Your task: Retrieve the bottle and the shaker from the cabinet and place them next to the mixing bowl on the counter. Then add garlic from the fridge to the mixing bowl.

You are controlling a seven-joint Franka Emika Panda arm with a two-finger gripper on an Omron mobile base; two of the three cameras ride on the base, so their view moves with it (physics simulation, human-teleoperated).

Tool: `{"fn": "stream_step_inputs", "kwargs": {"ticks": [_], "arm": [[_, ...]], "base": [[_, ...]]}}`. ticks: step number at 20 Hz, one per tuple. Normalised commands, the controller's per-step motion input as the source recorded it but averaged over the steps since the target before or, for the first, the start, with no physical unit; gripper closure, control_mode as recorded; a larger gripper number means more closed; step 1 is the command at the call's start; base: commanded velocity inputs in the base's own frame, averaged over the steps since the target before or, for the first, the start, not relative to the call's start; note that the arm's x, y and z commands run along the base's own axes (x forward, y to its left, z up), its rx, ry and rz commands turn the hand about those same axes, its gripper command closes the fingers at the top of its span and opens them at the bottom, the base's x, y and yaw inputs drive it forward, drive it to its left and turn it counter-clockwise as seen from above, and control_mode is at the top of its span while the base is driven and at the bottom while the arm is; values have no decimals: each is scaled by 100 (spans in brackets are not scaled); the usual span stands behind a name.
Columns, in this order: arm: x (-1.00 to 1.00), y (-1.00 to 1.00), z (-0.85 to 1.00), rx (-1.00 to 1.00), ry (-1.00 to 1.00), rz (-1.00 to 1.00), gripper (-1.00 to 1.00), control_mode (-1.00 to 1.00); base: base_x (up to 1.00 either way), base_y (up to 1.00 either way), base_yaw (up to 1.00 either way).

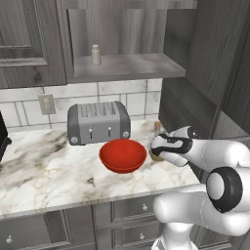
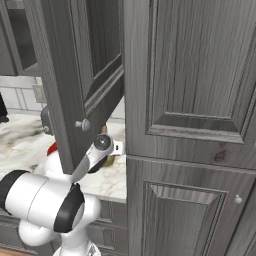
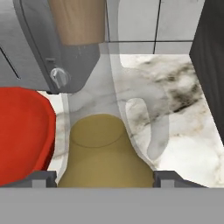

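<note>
Marble counter point(image 1: 49, 171) bearing toaster point(image 1: 97, 122), red mixing bowl point(image 1: 123, 155) and, at its 3 o'clock, bottle point(image 3: 103, 153). Cabinet shelf point(image 1: 136, 66) bearing shaker point(image 1: 95, 54).

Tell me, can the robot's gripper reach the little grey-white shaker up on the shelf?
Probably yes: the small grey-white shaker stands alone in the open niche, nothing before it. But the gripper is low, with its fingers either side of the amber bottle.

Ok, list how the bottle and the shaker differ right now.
The bottle stands on the counter beside the mixing bowl; the shaker stands on the cabinet shelf.
The bottle is clear with amber liquid; the shaker is opaque grey-white.
The gripper straddles the bottle; nothing is near the shaker.
Both are upright.
</note>
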Motion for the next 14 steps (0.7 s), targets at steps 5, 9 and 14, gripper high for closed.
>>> {"fn": "stream_step_inputs", "kwargs": {"ticks": [5, 9, 14], "arm": [[-2, 13, -1, 0, -8, 0, 100, -100], [0, 14, -5, 0, -7, 0, 100, -100], [0, 6, -4, 0, -2, 0, 100, -100]], "base": [[0, 0, 0], [0, 0, 0], [0, 0, 0]]}}
